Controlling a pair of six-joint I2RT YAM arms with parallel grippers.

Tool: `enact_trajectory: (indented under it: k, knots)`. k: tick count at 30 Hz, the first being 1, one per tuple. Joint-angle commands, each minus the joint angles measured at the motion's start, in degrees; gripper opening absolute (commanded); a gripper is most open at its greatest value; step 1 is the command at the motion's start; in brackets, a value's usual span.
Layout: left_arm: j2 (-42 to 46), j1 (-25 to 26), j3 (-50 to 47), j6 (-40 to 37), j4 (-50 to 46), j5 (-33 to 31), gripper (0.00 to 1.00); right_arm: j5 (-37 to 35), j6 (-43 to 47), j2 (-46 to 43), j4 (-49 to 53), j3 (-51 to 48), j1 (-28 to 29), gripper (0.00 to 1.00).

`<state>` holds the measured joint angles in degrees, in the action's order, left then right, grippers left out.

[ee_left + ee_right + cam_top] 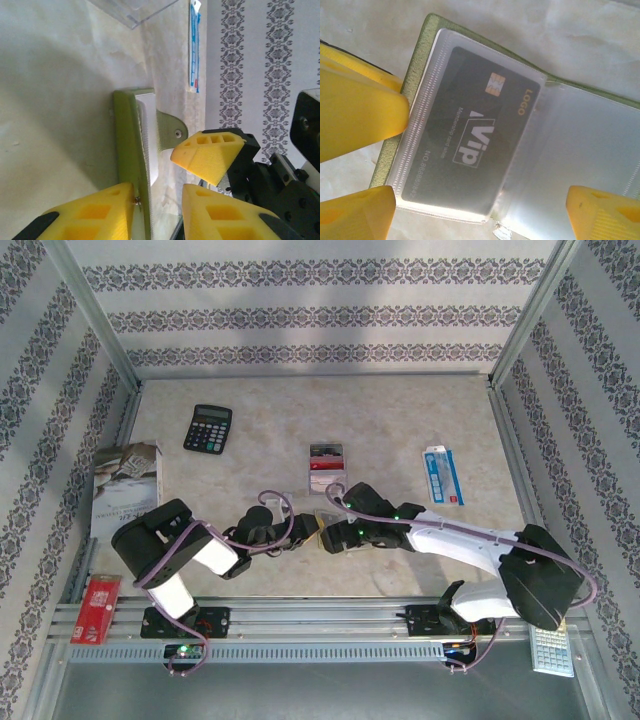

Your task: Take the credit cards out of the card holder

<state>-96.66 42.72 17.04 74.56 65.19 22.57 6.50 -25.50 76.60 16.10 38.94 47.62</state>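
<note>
The olive-green card holder point(422, 37) lies open, and a dark grey "VIP" credit card point(470, 145) sits inside its clear pocket. My right gripper point(480, 220) hovers open over that pocket, one finger on each side. In the left wrist view the card holder point(126, 145) stands edge-on with its snap tab point(172, 131) sticking out. My left gripper point(159, 192) is closing on its cover and lining. From above, both grippers meet at the card holder point(323, 517), the left gripper point(305, 528) beside the right gripper point(330, 533). A red card point(327, 454) and a pinkish-white card point(318, 483) lie in a clear box behind them.
A black calculator point(208, 427) lies at the back left and a blue-and-white packet point(443, 475) at the right. A booklet point(125, 490) rests by the left wall. A red packet point(98, 608) and a white keypad point(552, 648) sit on the front rail.
</note>
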Motion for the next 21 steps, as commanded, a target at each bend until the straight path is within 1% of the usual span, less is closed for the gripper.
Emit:
enact_trajectory:
  k: [1, 7, 10, 16, 21]
  knots:
    - [-0.77, -0.53, 0.19, -0.91, -0.91, 1.38, 0.24, -0.63, -0.08, 0.91, -1.73, -0.34, 0.53, 0.87]
    - [-2.52, -0.53, 0.56, -0.45, 0.31, 1.71, 0.12, -0.74, -0.78, 1.82, -3.67, -0.79, 0.59, 0.84]
    - [-2.74, -0.53, 0.45, -0.21, 0.74, 1.50, 0.09, -0.97, -0.80, 2.45, -4.23, -0.88, 0.47, 0.83]
    - [-2.13, -0.53, 0.54, -0.38, 0.00, 1.37, 0.06, -1.30, -0.74, 3.83, -4.54, -0.92, 0.37, 0.80]
    - [-1.21, -0.53, 0.79, -0.62, -1.32, 1.23, 0.05, -1.77, -0.48, 5.01, -4.57, -1.05, 0.01, 0.76]
